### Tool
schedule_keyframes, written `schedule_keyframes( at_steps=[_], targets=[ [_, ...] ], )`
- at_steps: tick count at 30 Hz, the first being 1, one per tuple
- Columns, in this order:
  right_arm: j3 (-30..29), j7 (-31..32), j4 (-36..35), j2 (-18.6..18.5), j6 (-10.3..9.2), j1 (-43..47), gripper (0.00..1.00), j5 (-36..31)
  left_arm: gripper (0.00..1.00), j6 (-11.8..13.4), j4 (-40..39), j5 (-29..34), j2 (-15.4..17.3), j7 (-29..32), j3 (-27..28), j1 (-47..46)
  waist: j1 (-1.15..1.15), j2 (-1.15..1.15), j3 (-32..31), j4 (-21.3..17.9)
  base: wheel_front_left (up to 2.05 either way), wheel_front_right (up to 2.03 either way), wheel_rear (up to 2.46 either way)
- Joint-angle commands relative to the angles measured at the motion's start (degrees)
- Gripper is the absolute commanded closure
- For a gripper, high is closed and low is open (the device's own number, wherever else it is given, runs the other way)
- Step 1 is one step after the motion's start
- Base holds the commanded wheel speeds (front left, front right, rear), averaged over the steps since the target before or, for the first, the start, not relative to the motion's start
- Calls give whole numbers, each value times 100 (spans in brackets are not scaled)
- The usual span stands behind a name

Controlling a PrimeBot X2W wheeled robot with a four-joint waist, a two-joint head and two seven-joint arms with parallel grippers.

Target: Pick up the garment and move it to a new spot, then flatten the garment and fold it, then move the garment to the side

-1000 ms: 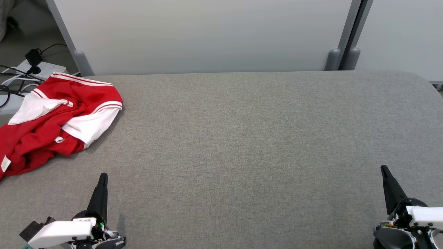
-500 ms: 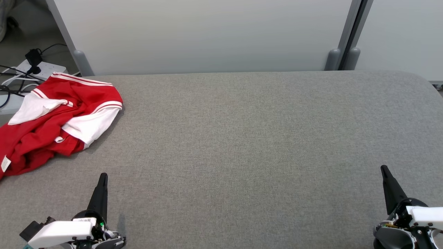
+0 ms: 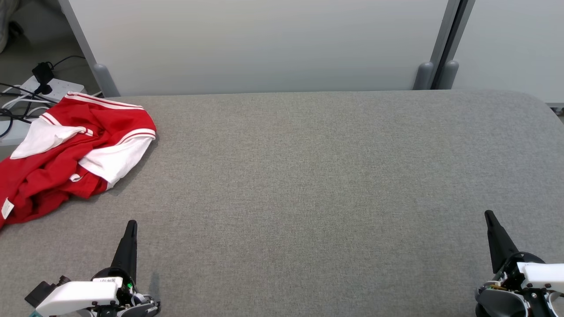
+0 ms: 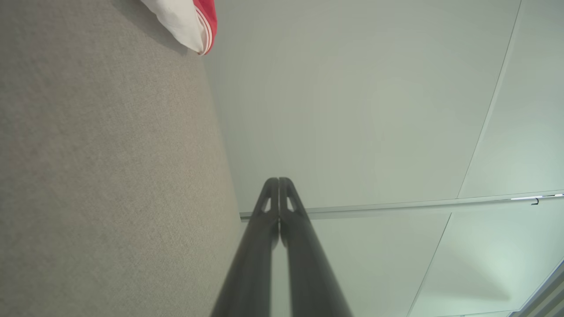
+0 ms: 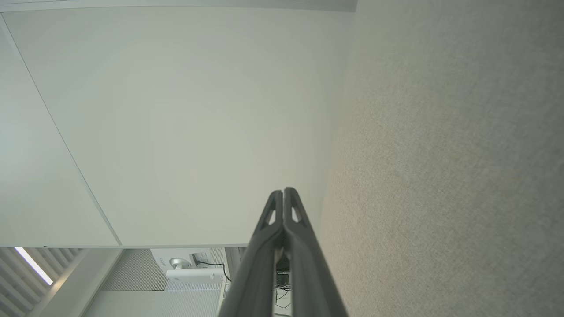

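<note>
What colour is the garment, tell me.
The garment is red with white sleeves and striped trim; clearest in head view.

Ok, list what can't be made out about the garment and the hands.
- Garment, head view: its left part cut by the picture's edge; crumpled folds hide its shape.
- Its tag: too small to read.
- Left wrist view: one corner of it, cut by the top edge.
- Left hand and right hand, head view: bases cut by the bottom edge.

A red garment point(image 3: 66, 154) with white sleeves and striped trim is lying crumpled at the worktop's point(image 3: 308, 198) far left corner, overhanging its edge.
</note>
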Motion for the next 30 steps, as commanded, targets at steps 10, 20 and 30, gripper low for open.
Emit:
schedule_keyframes(
  at_steps=[10, 20, 30],
  targets=[
    [44, -3, 190, 58, 0, 85, 0, -9, 0, 23, 206, 1, -45, -4, -11, 124, 0, 0, 2, 0, 0, 0, 0],
    [176, -126, 243, 44, 1, 19, 0, -119, 0, 21, 333, 69, -63, -118, -65, 49, 8, 0, 6, -4, 0, 0, 0],
    [346, -318, 298, -76, 1, -182, 0, -489, 0, 17, 397, 364, 44, -318, -277, -163, 0, 0, 39, -14, 0, 0, 0]
  ],
)
